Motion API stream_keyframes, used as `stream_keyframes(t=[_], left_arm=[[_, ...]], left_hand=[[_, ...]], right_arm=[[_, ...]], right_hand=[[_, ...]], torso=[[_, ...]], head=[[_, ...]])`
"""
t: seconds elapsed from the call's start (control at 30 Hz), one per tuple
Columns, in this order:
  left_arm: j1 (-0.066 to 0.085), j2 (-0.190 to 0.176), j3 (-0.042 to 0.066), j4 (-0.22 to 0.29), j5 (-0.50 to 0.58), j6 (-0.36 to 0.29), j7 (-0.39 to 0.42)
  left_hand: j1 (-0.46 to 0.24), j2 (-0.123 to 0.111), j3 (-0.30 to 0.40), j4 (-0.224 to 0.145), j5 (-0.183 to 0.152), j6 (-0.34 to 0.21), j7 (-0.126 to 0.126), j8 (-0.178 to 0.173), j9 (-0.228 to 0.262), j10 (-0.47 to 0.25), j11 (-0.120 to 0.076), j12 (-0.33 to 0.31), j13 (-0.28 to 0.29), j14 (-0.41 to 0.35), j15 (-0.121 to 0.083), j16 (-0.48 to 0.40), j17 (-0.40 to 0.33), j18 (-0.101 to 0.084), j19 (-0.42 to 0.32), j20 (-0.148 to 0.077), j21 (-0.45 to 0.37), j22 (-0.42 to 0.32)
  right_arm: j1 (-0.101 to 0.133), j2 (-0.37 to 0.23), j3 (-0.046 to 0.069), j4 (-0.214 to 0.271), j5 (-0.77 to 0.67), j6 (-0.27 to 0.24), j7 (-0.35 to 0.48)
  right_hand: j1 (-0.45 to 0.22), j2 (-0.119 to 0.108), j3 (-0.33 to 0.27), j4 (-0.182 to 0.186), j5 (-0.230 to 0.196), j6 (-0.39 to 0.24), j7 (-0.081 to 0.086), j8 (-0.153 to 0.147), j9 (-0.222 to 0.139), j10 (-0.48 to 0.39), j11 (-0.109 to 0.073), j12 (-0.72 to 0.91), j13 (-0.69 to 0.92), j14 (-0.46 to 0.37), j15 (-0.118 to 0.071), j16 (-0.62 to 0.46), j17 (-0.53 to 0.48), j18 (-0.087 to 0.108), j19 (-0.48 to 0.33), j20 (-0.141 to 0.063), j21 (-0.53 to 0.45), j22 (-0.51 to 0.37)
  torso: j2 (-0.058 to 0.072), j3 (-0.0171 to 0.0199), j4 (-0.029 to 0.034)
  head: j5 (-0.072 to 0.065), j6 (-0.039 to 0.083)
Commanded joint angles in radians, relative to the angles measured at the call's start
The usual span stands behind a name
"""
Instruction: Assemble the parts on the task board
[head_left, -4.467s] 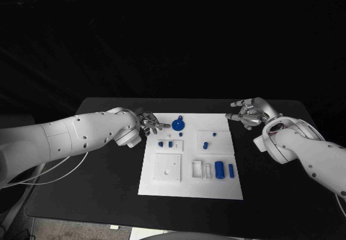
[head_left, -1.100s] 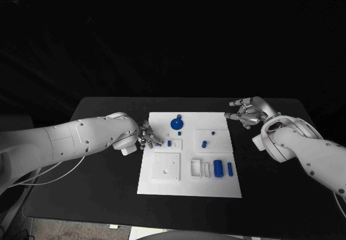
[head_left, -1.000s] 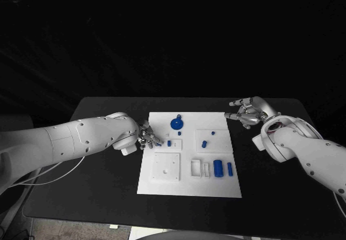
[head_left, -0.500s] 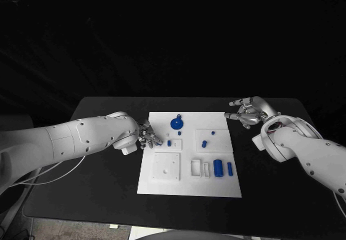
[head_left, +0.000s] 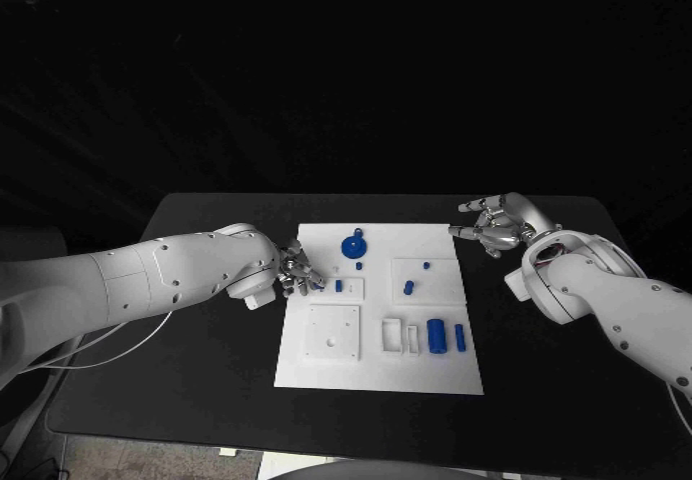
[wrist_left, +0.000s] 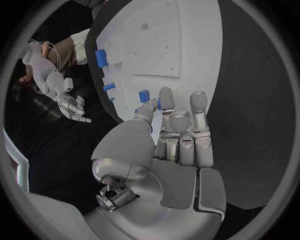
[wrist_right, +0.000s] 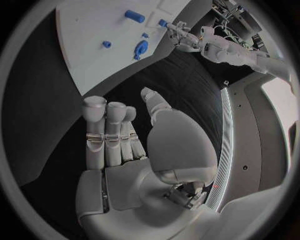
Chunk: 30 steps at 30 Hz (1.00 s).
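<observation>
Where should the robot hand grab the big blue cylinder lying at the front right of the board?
Probably across its middle, pinched from above. The big blue cylinder lies flat on the task board, long axis running front to back, so its curved flanks are the open faces. A white slotted block sits on its left and a thinner blue pin on its right, so side room looks tight.

On the black worktop (head_left: 216, 360) lies the white rectangular task board (head_left: 378, 375) with small blue parts (head_left: 438, 336). The left hand (head_left: 299, 275) reaches over its left edge and pinches a small blue part; the right hand (head_left: 495, 227) hovers beside its far right corner, fingers apart.
</observation>
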Motion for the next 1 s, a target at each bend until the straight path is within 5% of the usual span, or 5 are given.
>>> stream_keyframes(t=[0.03, 0.37, 0.73, 1.0], left_arm=[[-0.001, -0.001, 0.0, 0.005, 0.013, -0.003, 0.016], [0.004, -0.014, 0.004, 0.013, 0.021, 0.06, 0.024], [0.043, -0.006, 0.009, -0.015, 0.021, 0.224, 0.006], [0.061, 0.02, 0.01, -0.042, -0.016, 0.252, -0.003]], left_hand=[[-0.019, 0.014, 0.065, -0.076, 0.013, -0.008, 0.0, 0.003, 0.038, 0.043, 0.001, 0.002, 0.001, -0.005, 0.001, 0.006, -0.002, -0.012, -0.006, 0.004, 0.007, 0.019], [-0.086, 0.042, 0.11, -0.155, 0.076, -0.021, -0.002, 0.005, 0.186, 0.042, 0.0, -0.002, 0.002, -0.008, 0.001, 0.008, -0.007, -0.013, -0.014, 0.003, 0.017, 0.019], [-0.075, 0.026, 0.131, -0.16, 0.102, -0.005, -0.003, -0.012, 0.209, 0.041, -0.001, -0.006, 0.002, -0.013, 0.003, 0.015, -0.005, -0.015, -0.023, 0.004, 0.023, 0.02], [-0.071, 0.02, 0.14, -0.159, 0.108, 0.002, -0.003, -0.023, 0.22, 0.041, -0.002, -0.004, 0.004, -0.013, 0.003, 0.021, -0.002, -0.015, -0.026, 0.004, 0.029, 0.019]], right_arm=[[-0.001, 0.001, 0.0, 0.001, -0.002, 0.016, 0.006], [-0.001, 0.0, 0.0, 0.0, -0.002, 0.017, 0.005], [-0.001, 0.003, 0.0, -0.001, -0.002, 0.018, 0.005], [-0.001, 0.006, 0.0, -0.002, -0.003, 0.018, 0.005]], right_hand=[[-0.009, 0.001, 0.001, -0.002, 0.004, 0.004, 0.0, -0.003, 0.001, -0.005, -0.003, -0.002, 0.001, 0.0, -0.003, -0.002, 0.001, 0.016, 0.007, 0.002, 0.0, 0.081], [-0.012, 0.002, 0.001, -0.004, 0.005, 0.003, 0.0, -0.002, 0.001, -0.004, -0.003, -0.002, 0.002, 0.0, -0.003, -0.001, 0.002, 0.016, 0.007, 0.002, 0.002, 0.082], [-0.012, 0.002, 0.001, -0.004, 0.005, 0.003, 0.0, -0.002, 0.001, -0.004, -0.003, -0.002, 0.002, 0.0, -0.003, -0.001, 0.002, 0.016, 0.007, 0.002, 0.002, 0.082], [-0.012, 0.002, 0.001, -0.004, 0.005, 0.003, 0.0, -0.002, 0.001, -0.004, -0.003, -0.002, 0.002, 0.0, -0.003, -0.001, 0.002, 0.016, 0.007, 0.002, 0.002, 0.082]], torso=[[0.0, 0.0006, -0.0002], [0.0, 0.0011, -0.0007], [0.0, 0.0013, -0.0016], [0.001, 0.0005, -0.0011]], head=[[0.0, -0.001], [-0.002, -0.004], [-0.001, -0.006], [-0.003, -0.005]])
